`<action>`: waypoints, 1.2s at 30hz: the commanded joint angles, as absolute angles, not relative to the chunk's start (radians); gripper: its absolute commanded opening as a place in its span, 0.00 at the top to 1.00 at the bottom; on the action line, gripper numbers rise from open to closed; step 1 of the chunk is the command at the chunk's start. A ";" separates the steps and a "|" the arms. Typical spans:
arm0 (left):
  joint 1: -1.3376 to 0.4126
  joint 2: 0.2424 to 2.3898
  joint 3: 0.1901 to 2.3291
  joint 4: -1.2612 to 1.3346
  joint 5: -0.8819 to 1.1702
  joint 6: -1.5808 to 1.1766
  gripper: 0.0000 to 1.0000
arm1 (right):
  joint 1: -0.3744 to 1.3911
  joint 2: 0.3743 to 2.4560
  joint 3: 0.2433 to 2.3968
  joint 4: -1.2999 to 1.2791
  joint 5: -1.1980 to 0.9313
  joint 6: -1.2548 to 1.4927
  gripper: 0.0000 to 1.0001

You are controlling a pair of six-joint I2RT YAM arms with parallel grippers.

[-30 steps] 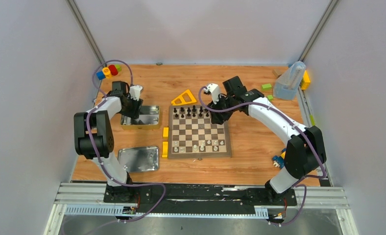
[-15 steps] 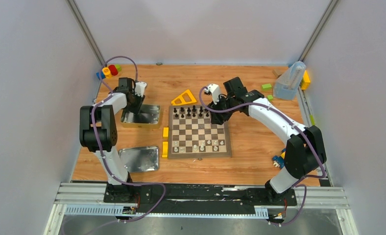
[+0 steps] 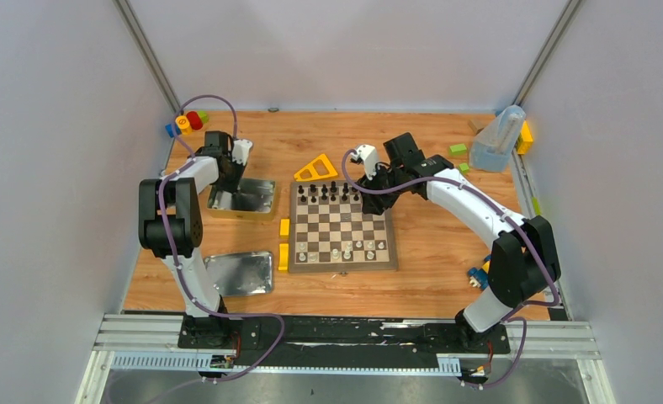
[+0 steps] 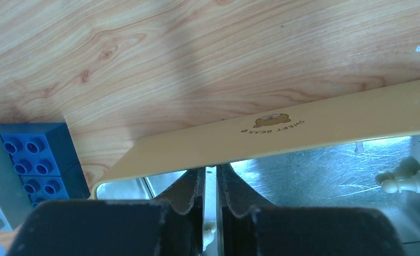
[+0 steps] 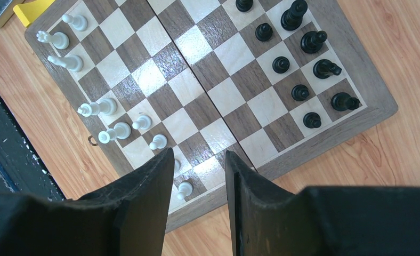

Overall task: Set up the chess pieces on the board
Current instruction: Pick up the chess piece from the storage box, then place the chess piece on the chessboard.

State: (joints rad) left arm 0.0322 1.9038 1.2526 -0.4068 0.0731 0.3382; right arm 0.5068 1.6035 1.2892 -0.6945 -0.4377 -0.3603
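Two fingers of the left gripper (image 4: pixel 210 178) stand almost together, pinching a small pale chess piece (image 4: pixel 208 230) inside the shiny metal tin with a cream outer wall (image 4: pixel 304 125). This tin sits left of the square wooden checkered board (image 3: pixel 342 231). A second pale piece (image 4: pixel 408 180) lies on the tin floor, apart from the fingers. The right gripper (image 5: pixel 200 160) hangs over the board's far right corner, its jaws apart and empty. Black pieces (image 5: pixel 281 64) stand on the far rows, pale ones (image 5: pixel 98 108) on the near rows.
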 commanded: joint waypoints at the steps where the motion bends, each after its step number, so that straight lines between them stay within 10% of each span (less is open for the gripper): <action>1: 0.027 1.889 1.256 -0.391 0.078 0.326 0.91 | 0.500 1.574 1.292 -0.665 -0.460 -0.353 0.59; 21: 0.012 1.448 1.135 -0.544 0.364 0.465 0.99 | 0.500 1.576 1.363 -0.666 -0.612 -0.348 0.59; 36: -0.510 1.248 1.226 -0.674 0.523 0.496 0.97 | 0.468 1.689 1.489 -0.488 -1.122 -0.053 0.47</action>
